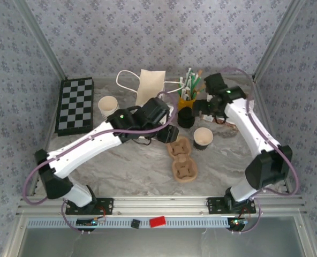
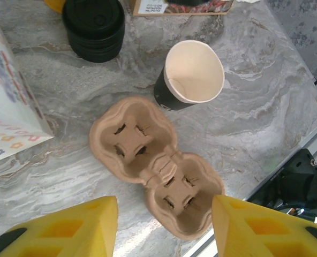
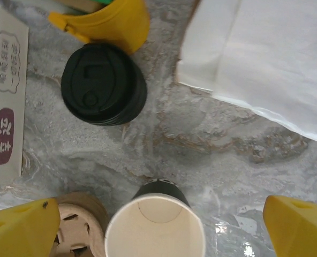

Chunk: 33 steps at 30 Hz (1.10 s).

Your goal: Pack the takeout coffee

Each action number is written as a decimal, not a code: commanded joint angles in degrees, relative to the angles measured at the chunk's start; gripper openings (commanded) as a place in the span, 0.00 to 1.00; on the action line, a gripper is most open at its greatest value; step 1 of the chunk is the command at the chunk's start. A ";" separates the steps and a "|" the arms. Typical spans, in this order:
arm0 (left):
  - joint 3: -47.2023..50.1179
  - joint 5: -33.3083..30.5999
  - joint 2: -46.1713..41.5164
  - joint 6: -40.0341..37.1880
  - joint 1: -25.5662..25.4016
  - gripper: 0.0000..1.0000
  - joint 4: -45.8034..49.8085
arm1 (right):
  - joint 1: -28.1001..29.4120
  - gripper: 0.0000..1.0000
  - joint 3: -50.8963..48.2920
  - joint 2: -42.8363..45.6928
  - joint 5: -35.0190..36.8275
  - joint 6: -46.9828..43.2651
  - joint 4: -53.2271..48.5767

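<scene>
The takeout coffee cup (image 1: 203, 138), dark outside and cream inside, stands upright with an open top right of the brown pulp cup carrier (image 1: 181, 158). A stack of black lids (image 1: 186, 118) sits just behind it. My left gripper (image 1: 166, 134) hovers over the carrier (image 2: 156, 166), open, with nothing between its yellow fingers (image 2: 73, 227). In that view the cup (image 2: 193, 75) is beyond the carrier. My right gripper (image 1: 205, 110) is open wide above the table. The cup (image 3: 156, 230) shows between its fingers (image 3: 22, 227), untouched, and the lids (image 3: 102, 83) lie beyond.
A white paper bag (image 1: 150, 85) stands at the back centre, beside a yellow holder of straws (image 1: 188, 99). Nested cream-rimmed cups (image 1: 108, 107) and a chessboard (image 1: 75, 104) are at the left. A printed box (image 3: 3, 91) lies near the lids. The near marble tabletop (image 1: 131, 171) is bare.
</scene>
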State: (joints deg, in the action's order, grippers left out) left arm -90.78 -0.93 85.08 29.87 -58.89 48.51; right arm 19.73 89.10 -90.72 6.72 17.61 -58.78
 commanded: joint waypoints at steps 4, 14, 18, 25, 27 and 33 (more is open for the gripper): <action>8.81 -3.78 -10.08 1.66 1.30 0.55 -7.85 | 5.08 1.00 7.51 -10.74 5.59 -3.10 -4.39; 17.01 -6.14 -18.65 4.36 4.87 0.60 -9.22 | 7.78 0.92 6.43 -17.50 4.54 -3.19 3.15; 18.21 -6.84 -20.12 4.75 6.04 0.61 -9.22 | 7.78 0.87 4.88 -17.92 4.97 -2.77 6.21; 19.58 -7.59 -21.97 5.31 7.61 0.61 -10.63 | 7.24 0.86 0.67 -17.36 4.49 -2.31 12.29; 19.70 -7.99 -22.14 5.49 7.99 0.62 -10.35 | 7.20 0.86 0.16 -17.23 4.95 -2.06 13.37; 20.28 -8.82 -23.06 6.68 8.92 0.62 -10.28 | 6.98 0.87 -0.81 -17.87 5.11 -1.97 15.51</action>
State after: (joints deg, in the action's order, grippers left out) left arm -70.74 -8.43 63.48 35.33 -50.54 39.33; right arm 27.09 88.99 -107.77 10.76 14.72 -44.73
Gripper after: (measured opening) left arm 0.616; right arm 0.867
